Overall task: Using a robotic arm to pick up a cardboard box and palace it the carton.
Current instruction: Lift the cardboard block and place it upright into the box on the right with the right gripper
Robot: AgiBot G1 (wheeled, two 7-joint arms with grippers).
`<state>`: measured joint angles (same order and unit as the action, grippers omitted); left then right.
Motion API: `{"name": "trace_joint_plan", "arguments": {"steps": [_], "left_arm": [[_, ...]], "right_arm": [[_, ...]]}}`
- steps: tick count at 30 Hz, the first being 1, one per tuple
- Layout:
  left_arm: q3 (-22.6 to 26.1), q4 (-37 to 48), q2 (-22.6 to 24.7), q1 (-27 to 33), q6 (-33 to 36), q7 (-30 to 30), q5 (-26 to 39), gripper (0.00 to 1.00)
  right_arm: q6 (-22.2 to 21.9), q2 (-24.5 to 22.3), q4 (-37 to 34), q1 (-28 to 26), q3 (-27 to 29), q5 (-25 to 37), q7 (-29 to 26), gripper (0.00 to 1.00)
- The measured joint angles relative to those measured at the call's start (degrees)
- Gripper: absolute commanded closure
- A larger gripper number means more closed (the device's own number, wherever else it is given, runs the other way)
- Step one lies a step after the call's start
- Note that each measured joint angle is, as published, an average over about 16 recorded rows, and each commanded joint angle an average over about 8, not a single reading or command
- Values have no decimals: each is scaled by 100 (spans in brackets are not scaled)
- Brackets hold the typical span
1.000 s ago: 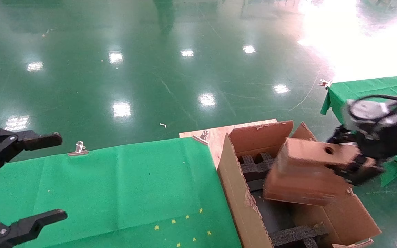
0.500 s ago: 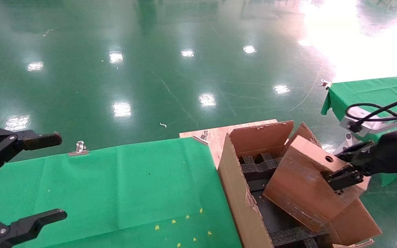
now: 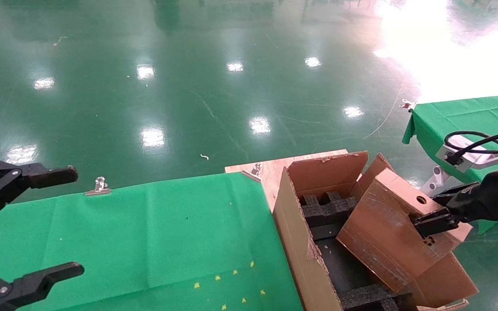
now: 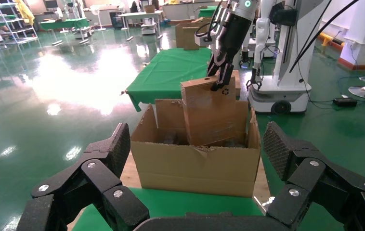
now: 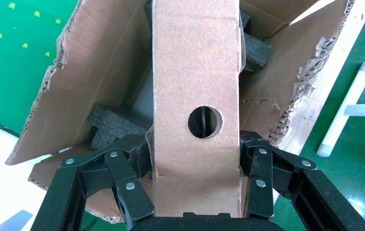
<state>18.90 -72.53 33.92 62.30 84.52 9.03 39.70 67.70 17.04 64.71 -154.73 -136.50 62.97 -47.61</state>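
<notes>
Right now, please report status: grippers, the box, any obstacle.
Right gripper shut on cardboard box, tilted, lower end inside carton. Left gripper open, parked over green cloth. Black foam inserts beneath box.

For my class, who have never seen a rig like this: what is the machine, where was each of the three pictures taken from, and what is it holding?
It is a two-armed robot. One picture looks down from its head; the other two come from cameras on its wrists. The right gripper is shut on a small flat cardboard box, its fingers pressing both broad faces near the narrow side with the round hole. The box is tilted, its lower end inside the large torn carton, which holds black foam inserts. The carton stands on the bare wooden end of a table, beside a green cloth. The left gripper waits open above that cloth, holding nothing.
</notes>
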Motion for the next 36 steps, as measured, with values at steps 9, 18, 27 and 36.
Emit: {"name": "trace_joint_plan", "arguments": {"steps": [9, 18, 27, 36], "left_arm": [[1, 1, 0, 0, 0, -1, 0, 0], [2, 1, 0, 1, 0, -1, -1, 0], [3, 1, -1, 1, 0, -2, -2, 0], [4, 2, -1, 2, 0, -2, -2, 0]], "right_arm": [[-509, -29, 306, 35, -104, 388, -679, 100], [-1227, -87, 1029, 74, -363, 1255, -2213, 100], [-1555, 15, 1306, 278, -565, 1741, -3298, 100], [-1638, 140, 1301, 457, -637, 1791, -3717, 100]]}}
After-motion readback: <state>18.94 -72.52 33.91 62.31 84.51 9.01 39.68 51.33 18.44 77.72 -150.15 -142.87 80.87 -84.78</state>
